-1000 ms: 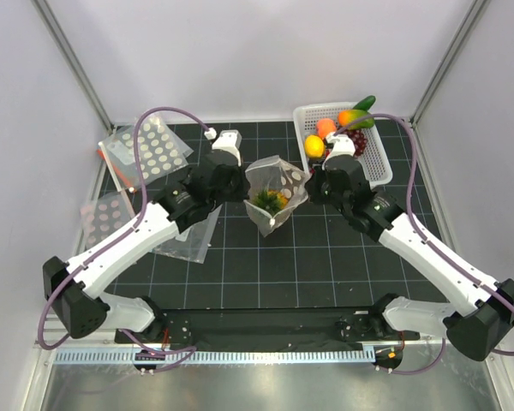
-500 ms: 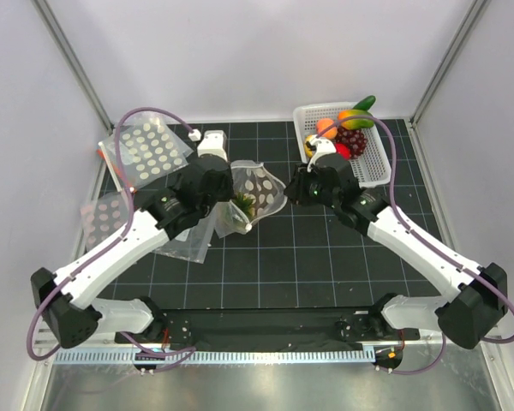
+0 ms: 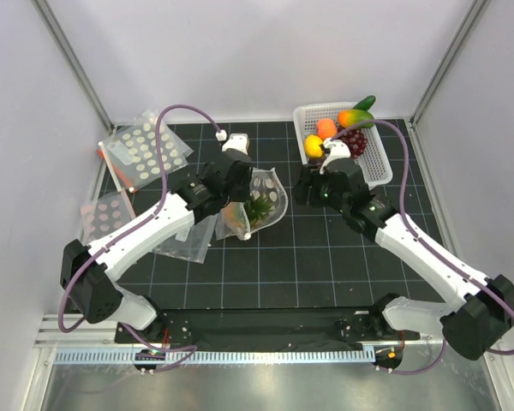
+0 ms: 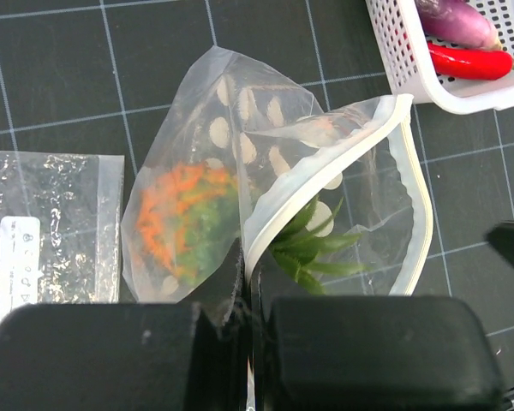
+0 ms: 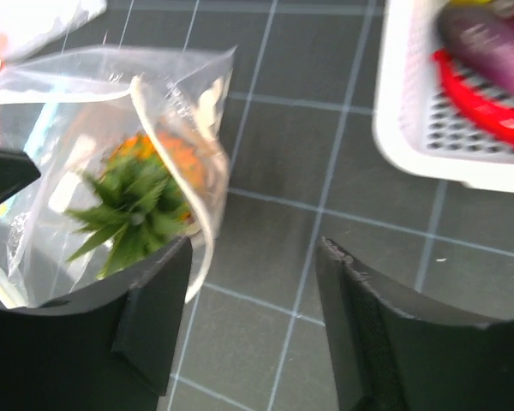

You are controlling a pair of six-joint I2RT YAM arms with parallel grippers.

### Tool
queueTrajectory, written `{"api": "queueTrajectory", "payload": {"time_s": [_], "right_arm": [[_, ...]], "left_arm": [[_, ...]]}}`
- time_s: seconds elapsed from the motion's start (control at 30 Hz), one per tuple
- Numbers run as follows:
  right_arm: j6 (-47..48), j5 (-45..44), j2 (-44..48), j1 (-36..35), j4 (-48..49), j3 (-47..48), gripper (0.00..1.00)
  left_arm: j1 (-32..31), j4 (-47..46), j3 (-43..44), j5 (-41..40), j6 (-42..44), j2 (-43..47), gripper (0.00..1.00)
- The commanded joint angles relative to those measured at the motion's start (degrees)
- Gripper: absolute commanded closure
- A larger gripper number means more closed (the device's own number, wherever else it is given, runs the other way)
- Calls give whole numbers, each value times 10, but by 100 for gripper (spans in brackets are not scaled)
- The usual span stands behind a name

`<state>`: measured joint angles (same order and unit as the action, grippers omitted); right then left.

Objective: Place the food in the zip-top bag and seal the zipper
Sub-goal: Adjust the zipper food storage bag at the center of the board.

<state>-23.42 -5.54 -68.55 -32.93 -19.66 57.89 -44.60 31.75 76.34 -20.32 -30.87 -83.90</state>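
Observation:
The zip-top bag [image 3: 270, 195], clear with white dots, hangs open-mouthed from my left gripper above the dark grid mat. A pineapple [image 4: 184, 224] sits inside it, green crown [image 5: 128, 210] toward the mouth. My left gripper [image 4: 250, 295] is shut on the left stretch of the bag's white zipper [image 4: 421, 205] rim. My right gripper [image 5: 255, 257] stands open just right of the mouth, with only mat between its fingers. In the white basket [image 3: 379, 169] lie a purple eggplant [image 4: 458, 21] and a red chili [image 4: 471, 62].
The basket at the back right also holds a peach, lemon [image 3: 313, 146], mango [image 3: 355, 116] and dark grapes. Spare dotted bags [image 3: 146, 150] lie at the back left. A plain clear bag with a white label [image 4: 34, 231] lies left of the held bag.
My right gripper has opened and let go of the bag's rim, drawing back slightly right. The bag now hangs from my left gripper alone, its mouth sagging toward the right.

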Motion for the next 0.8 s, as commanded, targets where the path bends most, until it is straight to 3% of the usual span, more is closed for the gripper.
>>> {"api": "queueTrajectory", "payload": {"time_s": [0.0, 0.13, 0.3, 0.5, 0.63, 0.77], "right_arm": [[19, -61, 54, 8, 28, -6, 33], [35, -113, 89, 12, 39, -22, 20], [50, -180, 75, 43, 65, -11, 17], [102, -150, -55, 126, 45, 55, 17], [109, -96, -144, 205, 85, 70, 14], [123, -90, -245, 228, 84, 128, 14]], "left_arm": [[7, 1, 21, 6, -2, 14, 100], [7, 1, 20, 12, -2, 16, 100], [7, -8, 15, 43, -6, 22, 100], [7, -12, 10, 65, -8, 34, 100], [7, -19, 5, 73, -12, 42, 100], [7, -20, 6, 95, -14, 43, 100]]}}
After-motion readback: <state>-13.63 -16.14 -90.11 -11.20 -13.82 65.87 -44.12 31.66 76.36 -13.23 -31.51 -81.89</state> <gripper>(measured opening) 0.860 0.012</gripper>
